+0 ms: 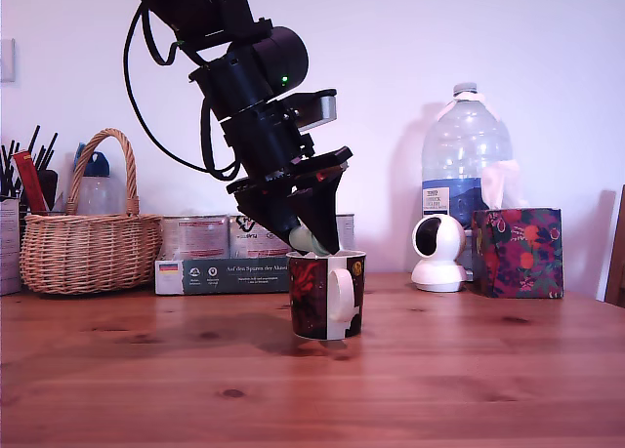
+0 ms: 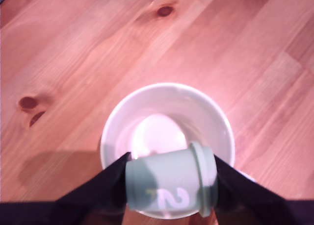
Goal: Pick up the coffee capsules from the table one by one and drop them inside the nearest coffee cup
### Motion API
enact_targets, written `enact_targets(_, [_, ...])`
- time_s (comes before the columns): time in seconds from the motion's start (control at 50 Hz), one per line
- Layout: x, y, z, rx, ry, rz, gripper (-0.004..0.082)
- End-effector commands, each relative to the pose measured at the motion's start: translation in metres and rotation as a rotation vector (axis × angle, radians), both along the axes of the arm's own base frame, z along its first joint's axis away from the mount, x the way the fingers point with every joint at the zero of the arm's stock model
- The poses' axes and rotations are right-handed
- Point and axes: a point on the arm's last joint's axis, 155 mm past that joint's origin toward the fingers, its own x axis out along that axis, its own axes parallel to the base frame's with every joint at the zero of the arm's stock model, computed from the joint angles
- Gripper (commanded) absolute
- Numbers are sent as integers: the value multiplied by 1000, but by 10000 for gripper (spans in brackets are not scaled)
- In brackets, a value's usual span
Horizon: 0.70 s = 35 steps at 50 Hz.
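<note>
Capsule over the cup

My jaws (image 2: 169,186) clamp the capsule (image 2: 171,183) sideways across its tapered body, above the cup (image 2: 110,132) mid-worktop (image 2: 73,48). It looks light, thin-walled, smooth: likely slippery and crushable, so I grip gently near the flange.

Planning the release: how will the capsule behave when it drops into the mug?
The capsule is probably light and stiff, held sideways across the gripper jaws. Being round and tapered, it may roll in a curve inside the mug.

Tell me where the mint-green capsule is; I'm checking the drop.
The capsule lies sideways in the hand, just above the mug's open mouth, centre of the exterior view.
</note>
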Motion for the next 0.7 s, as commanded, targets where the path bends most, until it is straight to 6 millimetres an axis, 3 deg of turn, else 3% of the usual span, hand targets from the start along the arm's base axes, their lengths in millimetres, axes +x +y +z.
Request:
enact_targets(0.0, [0, -4, -5, 2, 3, -8, 218])
enact_targets(0.44, [7, -8, 0, -23, -22, -3, 222])
enact_targets(0.5, [9, -10, 2, -30, -33, -2, 329])
enact_targets(0.62, [21, -4, 5, -12, -76, 60, 792])
enact_targets(0.68, [24, 0, 4, 11, -89, 75, 775])
